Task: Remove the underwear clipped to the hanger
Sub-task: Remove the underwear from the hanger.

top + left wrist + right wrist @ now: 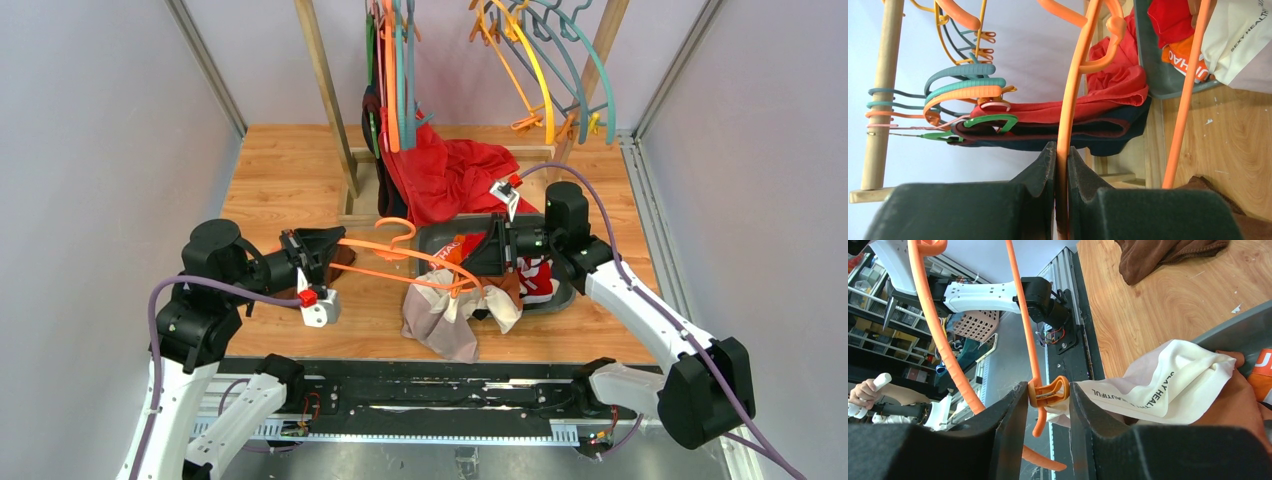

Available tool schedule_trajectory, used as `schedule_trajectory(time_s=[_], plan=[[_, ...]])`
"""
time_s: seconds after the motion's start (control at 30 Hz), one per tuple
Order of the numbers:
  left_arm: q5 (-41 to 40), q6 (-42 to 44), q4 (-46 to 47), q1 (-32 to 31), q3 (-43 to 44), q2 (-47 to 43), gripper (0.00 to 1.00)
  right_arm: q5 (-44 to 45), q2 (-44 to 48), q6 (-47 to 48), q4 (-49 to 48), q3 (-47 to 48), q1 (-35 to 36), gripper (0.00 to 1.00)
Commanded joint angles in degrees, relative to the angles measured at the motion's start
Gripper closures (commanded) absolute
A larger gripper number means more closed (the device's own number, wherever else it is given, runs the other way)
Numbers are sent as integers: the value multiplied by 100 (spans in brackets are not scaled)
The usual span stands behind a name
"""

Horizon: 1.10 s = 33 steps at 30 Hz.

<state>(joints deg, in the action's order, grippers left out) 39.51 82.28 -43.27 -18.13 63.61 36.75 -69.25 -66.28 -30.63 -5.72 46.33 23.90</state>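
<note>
My left gripper is clamped on the orange hanger. My right gripper brackets the clip pinching the pale underwear, which droops toward the surface. It already presses on the clip. The fabric looks light and limp, so I squeeze the clip, not the cloth.

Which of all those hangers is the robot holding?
The orange hanger held level over the table in the left tool; the others dangle from the wooden rack behind.
</note>
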Motion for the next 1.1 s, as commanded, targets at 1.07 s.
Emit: schedule_trajectory(time_s=[1.07], plan=[[-451,-247,652,-4,-166,-10,100,111,98,760,772,396,121,76]])
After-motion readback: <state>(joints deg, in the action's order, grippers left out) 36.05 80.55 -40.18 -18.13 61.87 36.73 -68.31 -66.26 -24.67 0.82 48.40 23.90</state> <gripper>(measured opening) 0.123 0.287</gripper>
